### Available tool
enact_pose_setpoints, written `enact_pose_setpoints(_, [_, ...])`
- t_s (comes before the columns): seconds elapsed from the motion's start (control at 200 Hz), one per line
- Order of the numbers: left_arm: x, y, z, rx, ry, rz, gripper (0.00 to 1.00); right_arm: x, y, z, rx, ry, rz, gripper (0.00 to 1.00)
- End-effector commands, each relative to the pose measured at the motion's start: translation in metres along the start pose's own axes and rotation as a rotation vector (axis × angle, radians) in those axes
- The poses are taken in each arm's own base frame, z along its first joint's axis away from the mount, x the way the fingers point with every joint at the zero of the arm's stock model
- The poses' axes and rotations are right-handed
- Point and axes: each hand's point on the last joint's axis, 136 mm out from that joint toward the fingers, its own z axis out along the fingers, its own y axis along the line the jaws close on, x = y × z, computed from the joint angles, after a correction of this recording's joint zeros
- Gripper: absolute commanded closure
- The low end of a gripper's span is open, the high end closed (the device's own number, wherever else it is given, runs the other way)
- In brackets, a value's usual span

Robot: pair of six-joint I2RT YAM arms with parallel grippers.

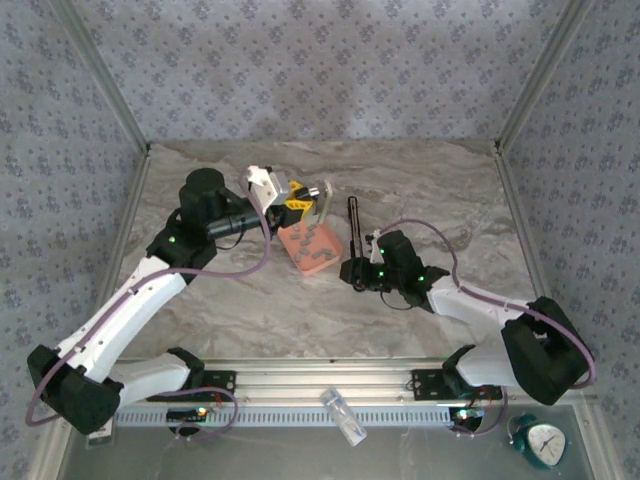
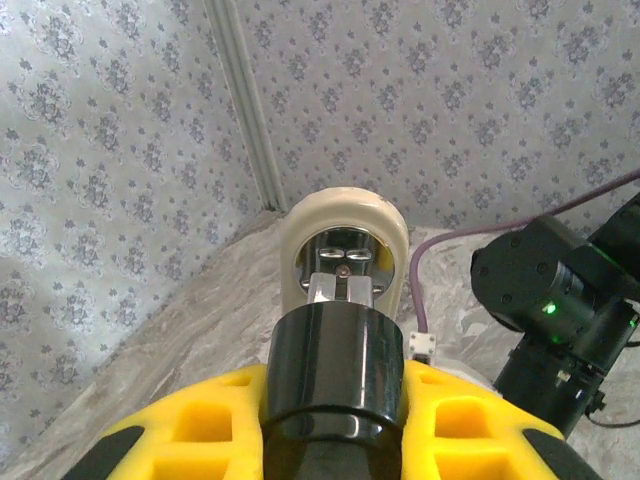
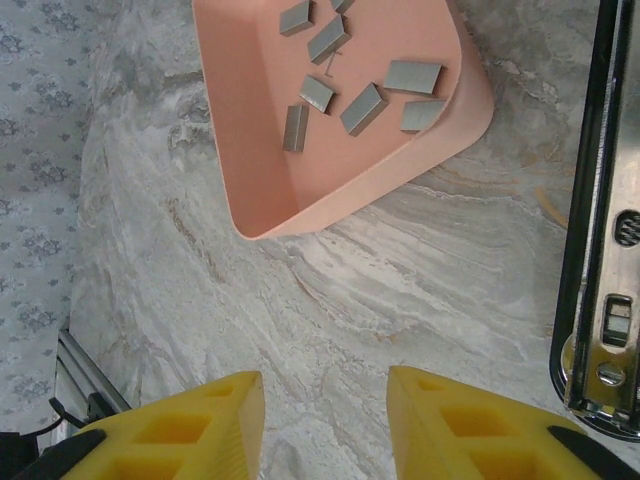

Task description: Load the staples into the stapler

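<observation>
My left gripper [image 1: 298,200] [image 2: 335,395] is shut on the stapler [image 2: 340,330], its yellow fingers [image 2: 205,425] clamping the glossy black body. The stapler's cream end with chrome parts inside points away from the camera, lifted beside the tray. A long black and chrome stapler rail [image 3: 600,240] [image 1: 353,225] lies flat on the marble table, right of the tray. Several small grey staples [image 3: 362,108] [image 1: 315,245] lie loose in the salmon-orange tray [image 3: 250,150] [image 1: 297,252]. My right gripper [image 3: 325,400] [image 1: 352,272] is open over bare marble just near of the tray, nothing between its fingers.
A clear vial [image 1: 343,415] and a teal alarm clock [image 1: 545,440] sit on the near ledge in front of the arm bases. Patterned walls with metal corner posts [image 1: 520,95] close in the table on three sides.
</observation>
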Motion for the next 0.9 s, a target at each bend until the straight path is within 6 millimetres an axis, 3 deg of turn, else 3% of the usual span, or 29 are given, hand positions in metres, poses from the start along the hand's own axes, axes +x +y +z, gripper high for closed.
enact_pose_setpoints(0.0, [-0.023,0.004,-0.011,-0.035,-0.045,0.097,1.00,-0.010,0.015,-0.015,-0.016,-0.046,-0.037,0.58])
enact_pose_setpoints(0.29, [0.011,-0.002,-0.010,0.002,0.102,0.155,1.00,-0.039,0.070,-0.072,-0.092,-0.166,-0.231,0.45])
enact_pose_setpoints(0.55, [0.028,-0.027,-0.006,0.182,0.154,0.172,1.00,-0.059,0.126,-0.117,-0.146,-0.332,-0.841,0.37])
enact_pose_setpoints(0.685, [0.030,-0.032,-0.004,0.225,0.154,0.171,1.00,-0.058,0.149,-0.126,-0.141,-0.354,-1.123,0.30])
enact_pose_setpoints(0.895, [0.027,-0.042,-0.004,0.293,0.141,0.162,1.00,-0.053,0.168,-0.116,-0.114,-0.337,-1.431,0.27])
